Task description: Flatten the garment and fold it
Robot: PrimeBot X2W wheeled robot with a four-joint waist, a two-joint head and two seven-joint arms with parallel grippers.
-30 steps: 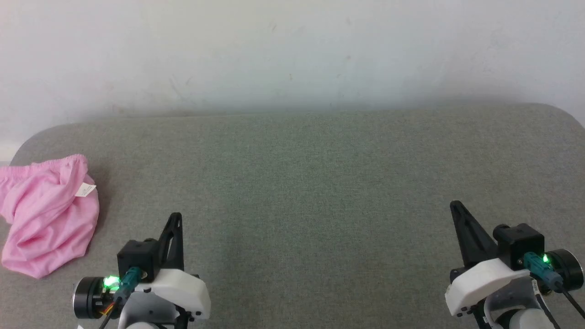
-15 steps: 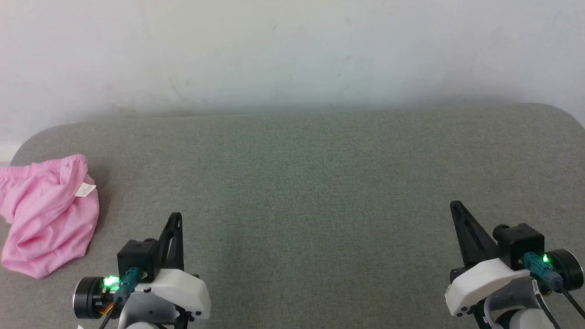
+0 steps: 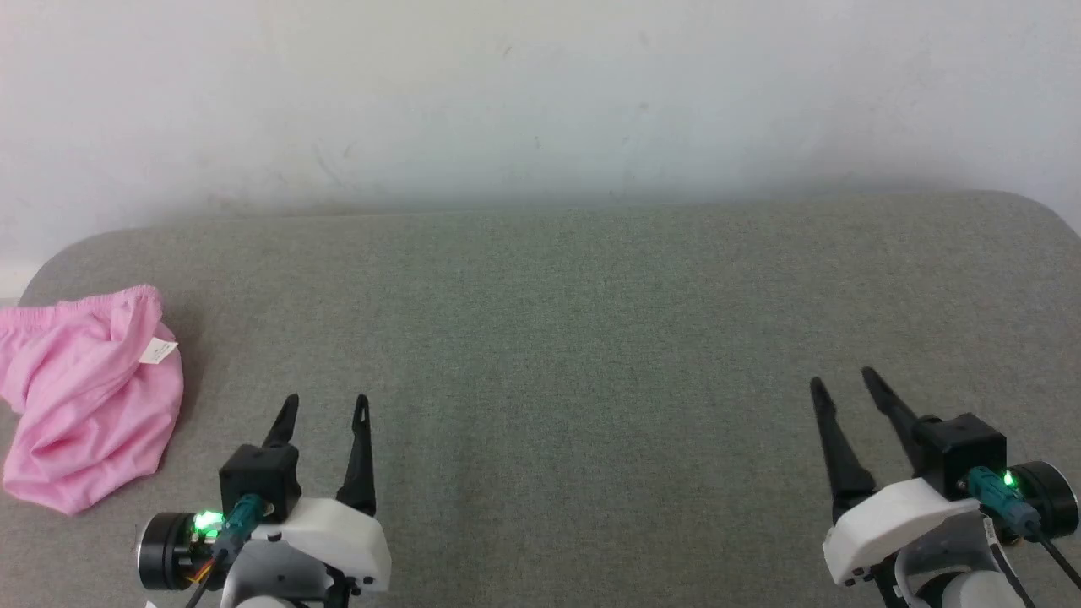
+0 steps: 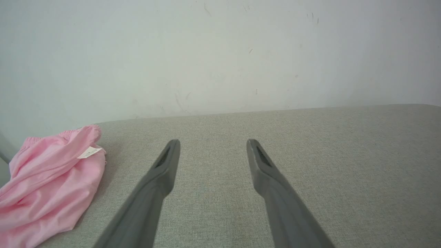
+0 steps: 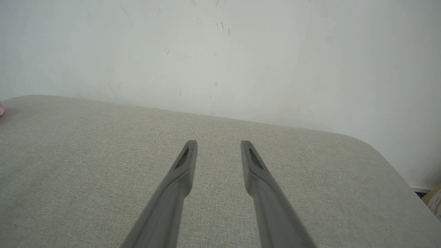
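Grey woven fabric is covering the table (image 3: 540, 338), which is butting up against a pale, scuffed wall (image 3: 540, 101). At the table's far left edge the garment (image 3: 84, 405) is lying in a crumpled pink heap. Its gathered waistband (image 3: 93, 301) is running along the top and its small white care label (image 3: 158, 351) is sticking out on the right side. The left gripper (image 3: 325, 399) is hovering near the heap, to its right and not touching it, with its two dark fingers spread wide and nothing between them. The right gripper (image 3: 841, 377) is hanging well apart over the table's right side, its fingers parted more narrowly and likewise holding nothing. Both are pointing toward the wall.
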